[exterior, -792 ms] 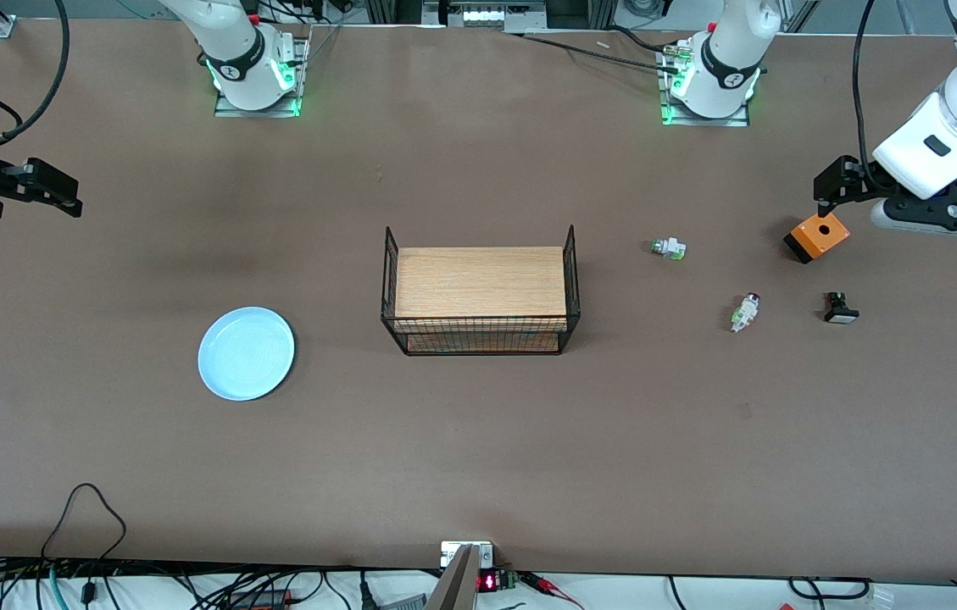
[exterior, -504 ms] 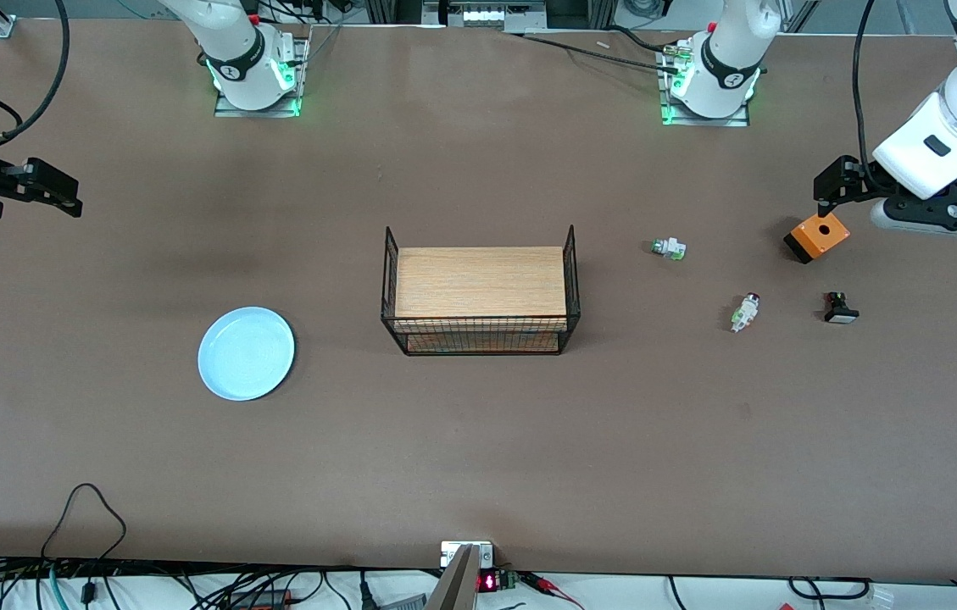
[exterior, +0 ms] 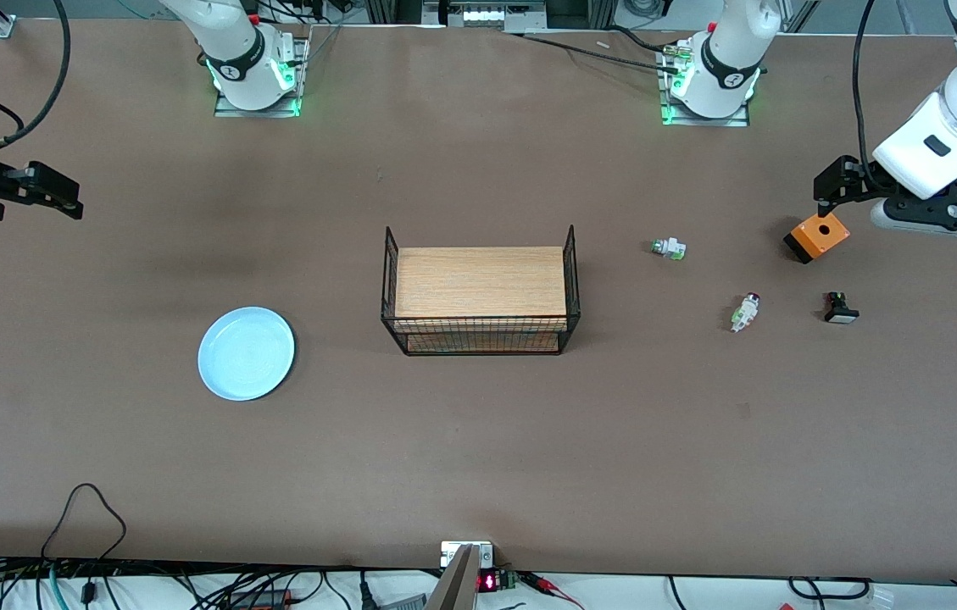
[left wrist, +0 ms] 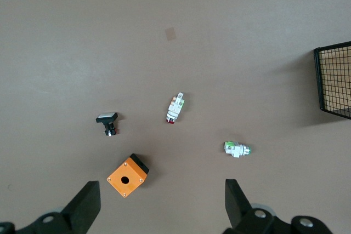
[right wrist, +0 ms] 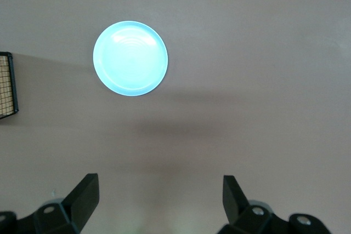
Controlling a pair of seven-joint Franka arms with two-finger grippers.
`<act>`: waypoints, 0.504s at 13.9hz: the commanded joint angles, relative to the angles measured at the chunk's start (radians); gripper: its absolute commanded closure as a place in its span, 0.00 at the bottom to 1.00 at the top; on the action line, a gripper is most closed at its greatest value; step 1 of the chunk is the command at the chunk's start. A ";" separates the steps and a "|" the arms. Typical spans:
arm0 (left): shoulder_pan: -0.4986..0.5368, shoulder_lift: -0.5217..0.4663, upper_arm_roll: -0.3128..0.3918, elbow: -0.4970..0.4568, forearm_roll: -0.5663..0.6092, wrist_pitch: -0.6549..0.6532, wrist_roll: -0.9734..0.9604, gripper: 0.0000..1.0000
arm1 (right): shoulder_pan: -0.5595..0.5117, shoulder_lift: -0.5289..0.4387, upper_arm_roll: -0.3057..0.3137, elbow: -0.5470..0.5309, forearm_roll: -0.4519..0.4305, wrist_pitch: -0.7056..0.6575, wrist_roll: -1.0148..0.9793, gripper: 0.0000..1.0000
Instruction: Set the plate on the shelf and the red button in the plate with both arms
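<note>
The light blue plate [exterior: 246, 352] lies flat on the table toward the right arm's end; it also shows in the right wrist view [right wrist: 130, 58]. The red button [exterior: 745, 312] lies on its side toward the left arm's end, also in the left wrist view [left wrist: 174, 108]. My left gripper [exterior: 830, 191] hangs open and empty above the table beside the orange box; its jaws stand wide apart in the left wrist view [left wrist: 162, 206]. My right gripper [exterior: 58, 195] is open and empty above bare table at the right arm's end [right wrist: 160, 197].
A black wire basket [exterior: 480, 339] holding a wooden board stands mid-table. An orange box [exterior: 817, 238], a whitish part with a green tip [exterior: 668, 248] and a black part with a white cap [exterior: 840, 308] lie around the red button.
</note>
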 commanded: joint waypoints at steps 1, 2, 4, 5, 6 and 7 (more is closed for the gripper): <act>0.001 0.006 0.002 0.009 0.015 -0.003 0.022 0.00 | -0.007 0.058 0.000 0.023 -0.014 0.015 0.013 0.00; 0.001 0.006 0.002 0.009 0.015 -0.003 0.022 0.00 | -0.010 0.066 -0.001 0.028 -0.014 0.020 0.013 0.00; 0.001 0.006 0.002 0.009 0.015 -0.003 0.022 0.00 | -0.014 0.076 0.000 0.028 -0.013 0.040 0.016 0.00; 0.001 0.006 0.002 0.009 0.015 -0.003 0.022 0.00 | -0.016 0.076 -0.001 0.028 -0.014 0.046 0.016 0.00; 0.001 0.006 0.002 0.009 0.015 -0.003 0.022 0.00 | -0.017 0.079 -0.001 0.028 -0.014 0.052 0.018 0.00; 0.001 0.006 0.002 0.009 0.015 -0.003 0.022 0.00 | -0.016 0.090 -0.004 0.019 -0.013 0.073 0.018 0.00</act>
